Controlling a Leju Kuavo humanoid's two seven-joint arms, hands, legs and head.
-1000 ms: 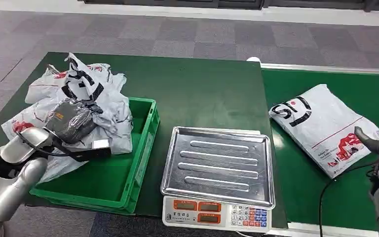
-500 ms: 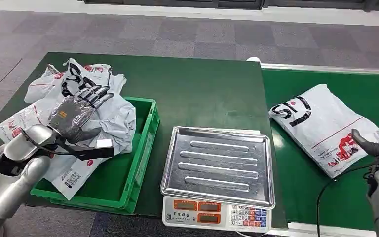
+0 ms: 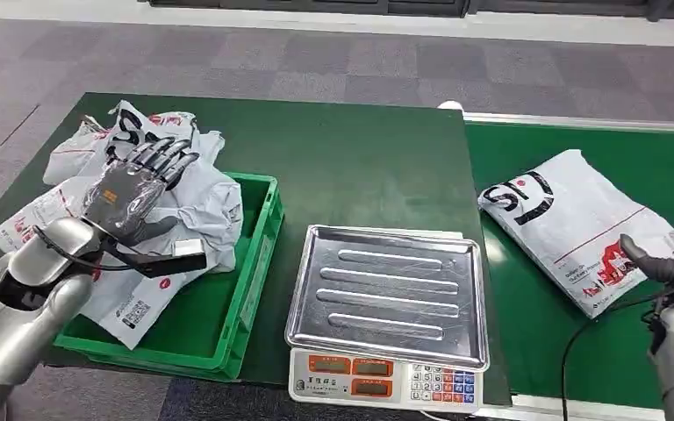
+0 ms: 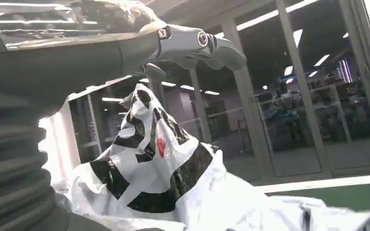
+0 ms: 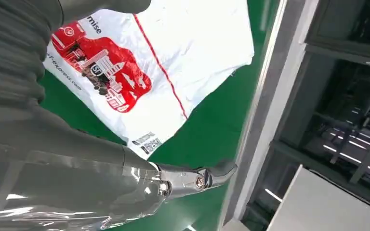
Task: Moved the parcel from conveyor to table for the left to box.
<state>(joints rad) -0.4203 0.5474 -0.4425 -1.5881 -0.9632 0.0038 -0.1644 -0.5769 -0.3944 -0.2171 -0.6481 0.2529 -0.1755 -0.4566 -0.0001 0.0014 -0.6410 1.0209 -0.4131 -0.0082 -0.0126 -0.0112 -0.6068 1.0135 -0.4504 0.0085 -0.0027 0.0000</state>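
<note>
A white parcel (image 3: 570, 221) with black lettering and a red print lies flat on the green conveyor (image 3: 658, 162); it also shows as the white parcel (image 5: 144, 57) in the right wrist view. My right hand (image 3: 667, 263) hovers at the parcel's near right corner, fingers (image 5: 197, 182) stretched out and holding nothing. My left hand (image 3: 136, 184) is spread open just above a heap of white parcels (image 3: 184, 206) that lies over the far left part of the green box (image 3: 259, 254). The crumpled top parcel (image 4: 154, 163) sits below the left fingers (image 4: 192, 43).
A scale with a ribbed metal tray (image 3: 386, 294) and a keypad (image 3: 386, 377) stands at the near edge of the dark green table (image 3: 360, 158), between the box and the conveyor. Grey carpet floor lies beyond the table.
My left hand has uncurled from the parcel heap and lifted slightly, fingers now spread; the parcels have settled lower over the box. My right hand has drifted a little left and down.
</note>
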